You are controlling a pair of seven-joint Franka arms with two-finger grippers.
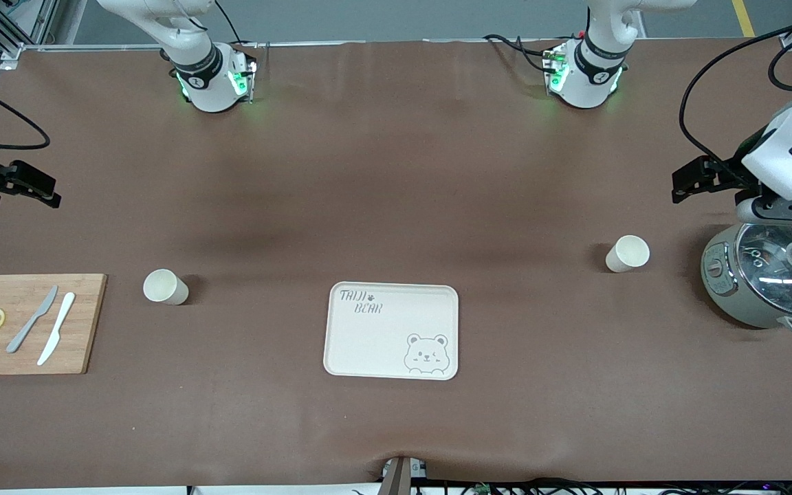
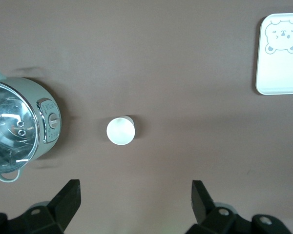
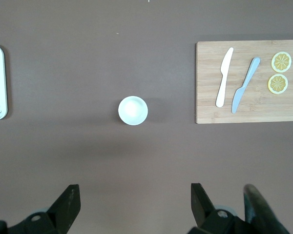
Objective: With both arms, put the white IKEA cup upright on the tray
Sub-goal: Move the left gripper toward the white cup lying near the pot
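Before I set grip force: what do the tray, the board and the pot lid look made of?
Tray: likely matte cream plastic or melamine; printed lettering, molded rounded rim. Board: bamboo or wood; pale striped grain, unglossed. Pot lid: glass, probably; see-through, with bright reflections and a metal-looking knob.

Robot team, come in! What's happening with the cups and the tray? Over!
Left gripper and right gripper open, empty, up over the table ends. Two white cups upright on the table; tray between them holds nothing. Paths unobstructed.
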